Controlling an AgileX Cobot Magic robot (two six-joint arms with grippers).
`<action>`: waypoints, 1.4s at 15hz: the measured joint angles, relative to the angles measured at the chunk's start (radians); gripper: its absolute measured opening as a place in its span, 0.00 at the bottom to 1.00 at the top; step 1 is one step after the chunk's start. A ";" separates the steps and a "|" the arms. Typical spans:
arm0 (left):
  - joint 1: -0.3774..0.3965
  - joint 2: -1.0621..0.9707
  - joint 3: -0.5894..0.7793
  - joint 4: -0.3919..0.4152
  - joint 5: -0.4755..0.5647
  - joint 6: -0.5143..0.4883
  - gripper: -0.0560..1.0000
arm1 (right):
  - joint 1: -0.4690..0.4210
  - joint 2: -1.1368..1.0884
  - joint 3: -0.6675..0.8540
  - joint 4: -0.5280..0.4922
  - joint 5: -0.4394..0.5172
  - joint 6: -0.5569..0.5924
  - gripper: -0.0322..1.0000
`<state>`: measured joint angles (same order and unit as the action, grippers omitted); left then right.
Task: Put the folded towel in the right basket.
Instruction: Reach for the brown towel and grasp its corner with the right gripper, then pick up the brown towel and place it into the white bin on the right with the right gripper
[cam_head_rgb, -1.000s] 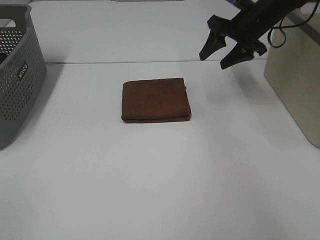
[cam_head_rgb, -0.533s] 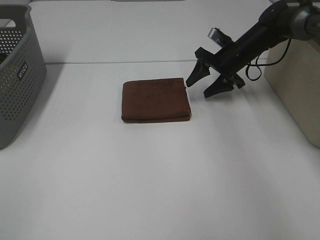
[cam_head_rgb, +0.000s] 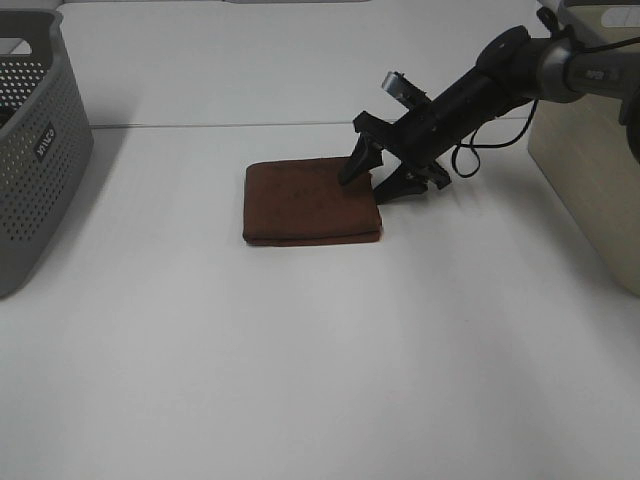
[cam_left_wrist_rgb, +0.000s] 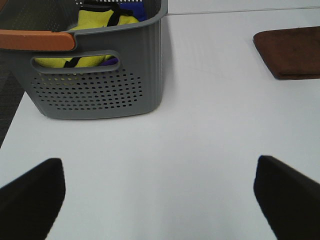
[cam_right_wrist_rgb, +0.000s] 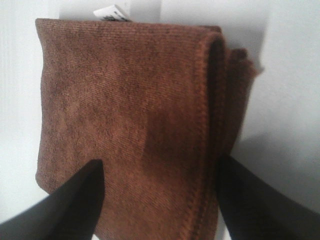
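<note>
**Fig.** Folded towel (cam_head_rgb: 312, 200) lies flat on the desk (cam_head_rgb: 300, 360), approx. ctr, well apart from both baskets. Right end effector (cam_head_rgb: 377, 180) is spread wide w/ nothing gripped. It straddles the towel's right edge near the far corner, one finger over the cloth, the other on the desk side. In the right wrist view the towel (cam_right_wrist_rgb: 130, 110) fills the gap, its layered fold edge next to one finger (cam_right_wrist_rgb: 250, 200).

Handling (est.): light, soft, limp cloth; not fragile, not slippery. Layers prob. splay or droop if only the top ply is caught. Best pinch is across the whole stacked edge, all plies together.

Left end effector (cam_left_wrist_rgb: 160, 190) is also released, hovering over bare desk.

Containers: grey basket (cam_head_rgb: 30, 170) at left holds yellow and blue/purple items (cam_left_wrist_rgb: 97, 20). Right basket (cam_head_rgb: 590, 170) is beige w/ a solid wall; contents not visible.
</note>
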<state>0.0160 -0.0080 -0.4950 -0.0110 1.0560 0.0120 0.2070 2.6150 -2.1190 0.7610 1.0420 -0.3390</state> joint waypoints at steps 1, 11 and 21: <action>0.000 0.000 0.000 0.000 0.000 0.000 0.98 | 0.011 0.000 0.000 0.000 -0.010 0.000 0.60; 0.000 0.000 0.000 0.003 0.000 0.000 0.98 | 0.051 -0.155 -0.194 -0.194 0.128 0.007 0.11; 0.000 0.000 0.000 0.004 0.000 0.000 0.98 | -0.271 -0.605 -0.288 -0.610 0.178 0.062 0.11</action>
<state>0.0160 -0.0080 -0.4950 -0.0070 1.0560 0.0120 -0.0640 2.0100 -2.4070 0.1510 1.2200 -0.2770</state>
